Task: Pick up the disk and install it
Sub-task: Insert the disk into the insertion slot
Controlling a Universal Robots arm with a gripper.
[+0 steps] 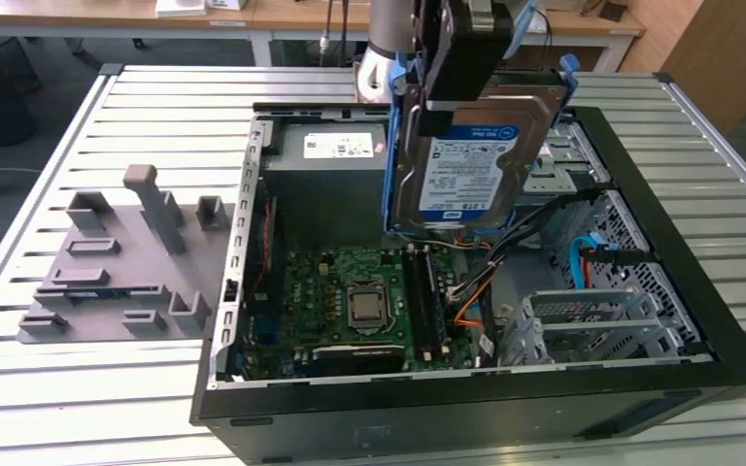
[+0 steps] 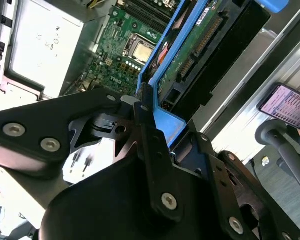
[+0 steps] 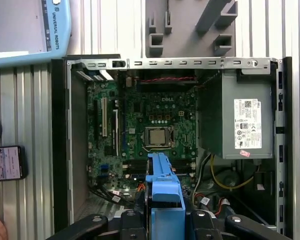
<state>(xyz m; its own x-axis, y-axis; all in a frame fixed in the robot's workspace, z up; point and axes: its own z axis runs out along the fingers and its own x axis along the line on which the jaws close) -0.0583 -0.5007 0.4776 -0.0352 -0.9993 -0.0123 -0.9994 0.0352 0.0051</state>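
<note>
Tool (image 1: 455, 97) seemingly tight on the disk (image 1: 466, 170)

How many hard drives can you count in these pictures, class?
1. The disk hangs from the gripper, gripped at its top end, above the open computer case. Others may sit hidden inside the drive cage at the exterior view's right.

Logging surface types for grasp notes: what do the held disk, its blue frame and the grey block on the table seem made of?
The disk: metal body, by its dull silver sheen, under a paper-like label. Its blue frame: moulded plastic, smooth, evenly coloured. The grey block: matte, probably plastic; the look leaves it open.
</note>
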